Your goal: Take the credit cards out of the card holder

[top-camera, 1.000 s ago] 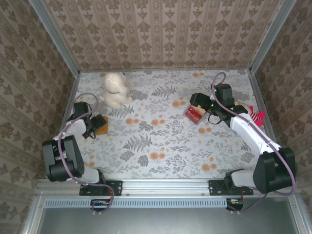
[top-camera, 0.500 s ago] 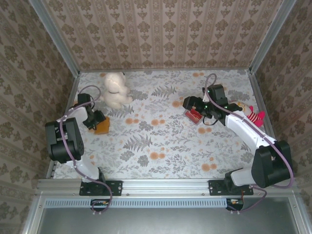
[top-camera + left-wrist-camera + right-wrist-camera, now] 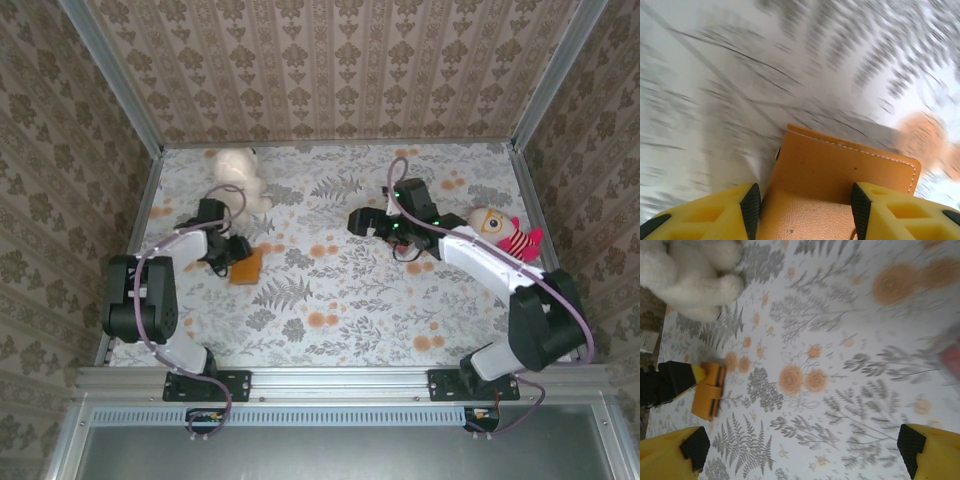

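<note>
The card holder (image 3: 840,165) is a flat orange-tan wallet with a stitched edge, closed. It sits between the black pads (image 3: 751,207) of my left gripper (image 3: 805,212), which is shut on it. From above, the card holder (image 3: 247,267) lies left of centre with my left gripper (image 3: 230,254) on its far-left end. My right gripper (image 3: 358,222) stands open over bare cloth, fingers wide, nothing between them (image 3: 802,450). It looks across at the card holder (image 3: 710,390). A blurred red patch, likely the credit cards (image 3: 952,357), shows at that view's right edge.
A white plush toy (image 3: 238,172) sits at the back left, close behind the left arm. A small doll in red (image 3: 505,232) lies by the right wall. The table is ringed by patterned walls, and the flowered cloth (image 3: 330,290) covers the middle.
My left gripper closed on the card holder and moved it right, toward the table's middle. My right arm swung left, away from the red cards, and stayed open.
</note>
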`<control>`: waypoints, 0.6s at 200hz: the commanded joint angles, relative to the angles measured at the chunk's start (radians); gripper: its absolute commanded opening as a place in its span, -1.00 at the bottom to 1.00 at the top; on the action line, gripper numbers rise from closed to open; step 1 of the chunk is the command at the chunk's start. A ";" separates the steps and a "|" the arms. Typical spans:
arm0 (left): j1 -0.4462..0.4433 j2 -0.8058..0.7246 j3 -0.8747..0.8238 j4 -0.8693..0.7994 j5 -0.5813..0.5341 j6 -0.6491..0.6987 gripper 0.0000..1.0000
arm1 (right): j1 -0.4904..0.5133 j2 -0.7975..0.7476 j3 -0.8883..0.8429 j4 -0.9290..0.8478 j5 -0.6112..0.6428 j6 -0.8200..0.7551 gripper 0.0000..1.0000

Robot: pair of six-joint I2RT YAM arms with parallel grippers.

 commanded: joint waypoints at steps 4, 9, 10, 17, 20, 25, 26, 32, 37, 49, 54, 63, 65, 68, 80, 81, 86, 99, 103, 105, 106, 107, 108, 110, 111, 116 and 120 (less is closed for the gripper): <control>-0.117 -0.037 -0.028 0.013 0.035 -0.110 0.02 | 0.096 0.099 0.029 0.085 -0.062 0.088 0.92; -0.136 -0.042 -0.031 0.020 0.039 -0.123 0.00 | 0.119 0.124 0.036 0.089 -0.065 0.103 0.90; -0.140 -0.043 -0.032 0.022 0.039 -0.126 0.00 | 0.119 0.124 0.036 0.089 -0.065 0.103 0.90; -0.162 -0.051 -0.034 0.030 0.043 -0.139 -0.02 | 0.146 0.149 0.042 0.098 -0.074 0.123 0.88; -0.171 -0.055 -0.033 0.029 0.043 -0.143 -0.02 | 0.157 0.161 0.046 0.104 -0.081 0.130 0.86; -0.183 -0.063 -0.031 0.028 0.042 -0.147 -0.03 | 0.178 0.180 0.052 0.111 -0.087 0.140 0.83; -0.184 -0.065 -0.030 0.027 0.041 -0.147 -0.03 | 0.181 0.185 0.053 0.112 -0.087 0.143 0.81; -0.193 -0.079 -0.027 0.020 0.037 -0.148 -0.02 | 0.208 0.208 0.062 0.117 -0.086 0.154 0.79; -0.197 -0.091 -0.027 0.014 0.035 -0.149 -0.01 | 0.229 0.225 0.070 0.124 -0.083 0.162 0.75; -0.196 -0.123 -0.027 0.002 0.025 -0.146 0.04 | 0.276 0.266 0.090 0.126 -0.076 0.180 0.71; -0.192 -0.137 -0.028 -0.006 0.017 -0.143 0.06 | 0.291 0.280 0.101 0.124 -0.071 0.190 0.69; -0.182 -0.158 -0.034 -0.021 0.011 -0.134 0.06 | 0.317 0.307 0.120 0.122 -0.064 0.207 0.66; -0.179 -0.161 -0.037 -0.022 0.012 -0.133 0.06 | 0.322 0.313 0.125 0.120 -0.062 0.211 0.65; -0.175 -0.166 -0.043 -0.023 0.013 -0.132 0.05 | 0.328 0.322 0.134 0.116 -0.058 0.217 0.64; -0.153 -0.186 -0.071 -0.012 0.025 -0.130 0.01 | 0.350 0.357 0.163 0.111 -0.046 0.237 0.54; -0.152 -0.187 -0.074 -0.012 0.026 -0.130 0.00 | 0.353 0.360 0.167 0.110 -0.045 0.238 0.52; -0.142 -0.192 -0.089 -0.005 0.033 -0.131 -0.04 | 0.361 0.374 0.179 0.105 -0.027 0.245 0.49; -0.119 -0.197 -0.123 0.019 0.056 -0.139 -0.14 | 0.378 0.417 0.209 0.098 0.018 0.264 0.42; -0.114 -0.197 -0.135 0.027 0.065 -0.142 -0.18 | 0.381 0.430 0.220 0.101 0.021 0.269 0.37; -0.111 -0.198 -0.139 0.032 0.069 -0.143 -0.20 | 0.381 0.440 0.229 0.101 0.020 0.272 0.35; -0.110 -0.197 -0.141 0.034 0.073 -0.143 -0.20 | 0.381 0.440 0.229 0.101 0.020 0.272 0.35; -0.109 -0.196 -0.143 0.036 0.076 -0.144 -0.21 | 0.382 0.445 0.232 0.101 0.020 0.273 0.35; -0.109 -0.196 -0.145 0.038 0.079 -0.144 -0.21 | 0.382 0.448 0.236 0.101 0.019 0.274 0.34; -0.107 -0.196 -0.149 0.041 0.084 -0.146 -0.22 | 0.382 0.454 0.241 0.101 0.018 0.277 0.33; -0.107 -0.196 -0.151 0.042 0.086 -0.147 -0.23 | 0.382 0.458 0.244 0.101 0.018 0.278 0.32; -0.103 -0.197 -0.160 0.053 0.096 -0.149 -0.25 | 0.383 0.473 0.258 0.100 0.020 0.287 0.30; -0.104 -0.197 -0.165 0.058 0.103 -0.151 -0.26 | 0.384 0.486 0.268 0.102 0.021 0.294 0.29</control>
